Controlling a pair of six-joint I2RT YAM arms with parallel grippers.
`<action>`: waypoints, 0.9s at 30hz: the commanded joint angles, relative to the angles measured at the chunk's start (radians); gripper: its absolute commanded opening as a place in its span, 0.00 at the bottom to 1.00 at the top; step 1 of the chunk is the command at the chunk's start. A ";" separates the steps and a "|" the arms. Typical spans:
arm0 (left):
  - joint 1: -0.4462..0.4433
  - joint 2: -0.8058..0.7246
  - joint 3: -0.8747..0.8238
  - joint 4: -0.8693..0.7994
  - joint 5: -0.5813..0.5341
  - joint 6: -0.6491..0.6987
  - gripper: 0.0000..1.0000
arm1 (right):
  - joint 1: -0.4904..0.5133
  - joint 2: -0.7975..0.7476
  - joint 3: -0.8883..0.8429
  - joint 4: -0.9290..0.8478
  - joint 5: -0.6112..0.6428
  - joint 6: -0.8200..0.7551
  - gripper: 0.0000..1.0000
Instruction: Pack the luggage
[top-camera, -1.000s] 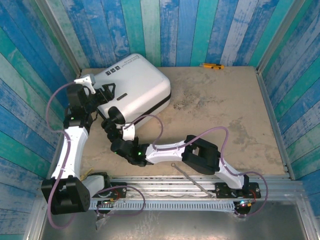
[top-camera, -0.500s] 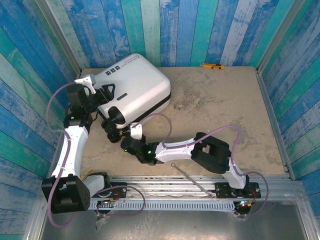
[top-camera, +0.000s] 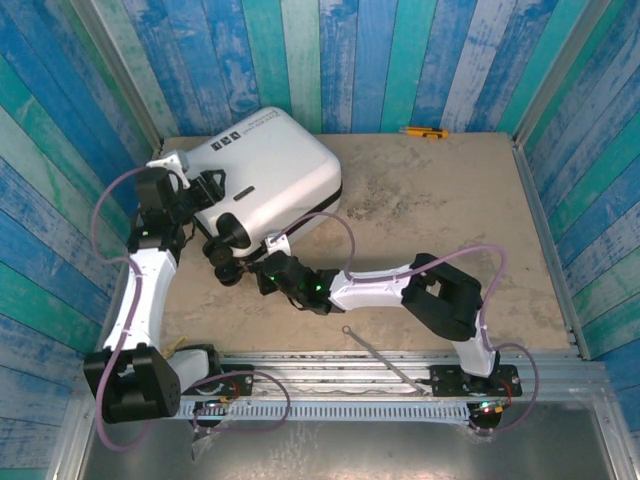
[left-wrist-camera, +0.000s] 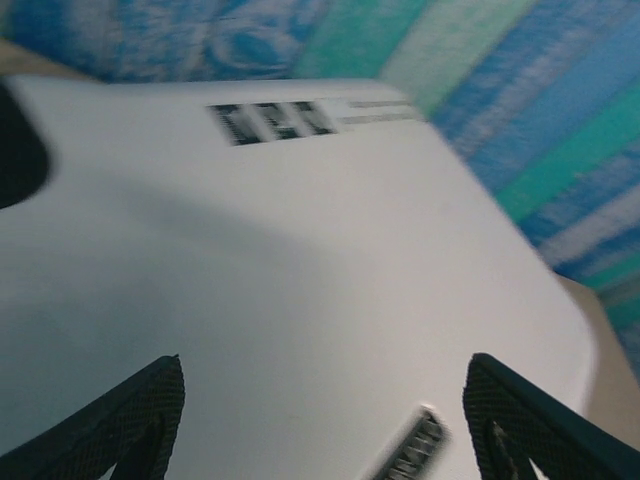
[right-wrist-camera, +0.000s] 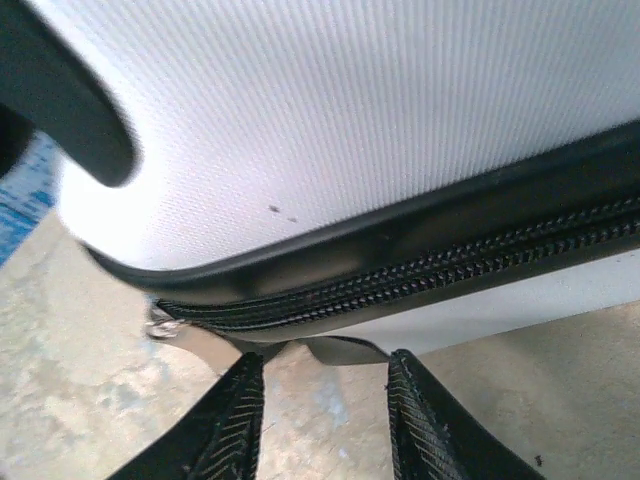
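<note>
Two arms converge on the luggage (top-camera: 275, 165), which lies flat at the back-left corner of the table (top-camera: 450, 230), white shell up, black wheels (top-camera: 222, 265) facing the near edge. On the left, the left gripper (left-wrist-camera: 325, 360) hovers at the case's left end with its jaws spread wide; its dark fingers (left-wrist-camera: 140, 415) stand on either side of the smooth shell and clamp nothing, while blurred black marks (left-wrist-camera: 272, 120) sit farther up the lid. At the case's near edge, the right gripper (right-wrist-camera: 325, 358) sits low just beside the black zipper (right-wrist-camera: 420, 270), jaws parted with bare table showing between its fingers (right-wrist-camera: 232, 425). A metal zipper pull (right-wrist-camera: 160, 326) hangs at the corner to their left. Farther right, a thin metal rod (top-camera: 375, 350) lies near the front rail, and a yellow pen-like thing (top-camera: 425, 131) rests against the back wall
</note>
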 joint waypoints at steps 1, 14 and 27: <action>0.095 0.038 0.032 -0.087 -0.175 -0.096 0.74 | -0.027 -0.075 -0.010 -0.033 -0.060 -0.041 0.40; 0.202 -0.115 -0.292 -0.048 0.242 -0.240 0.20 | -0.077 -0.309 -0.178 -0.100 -0.058 -0.071 0.46; -0.237 -0.056 -0.325 0.118 0.182 -0.417 0.05 | -0.082 -0.506 -0.346 -0.131 -0.028 -0.082 0.54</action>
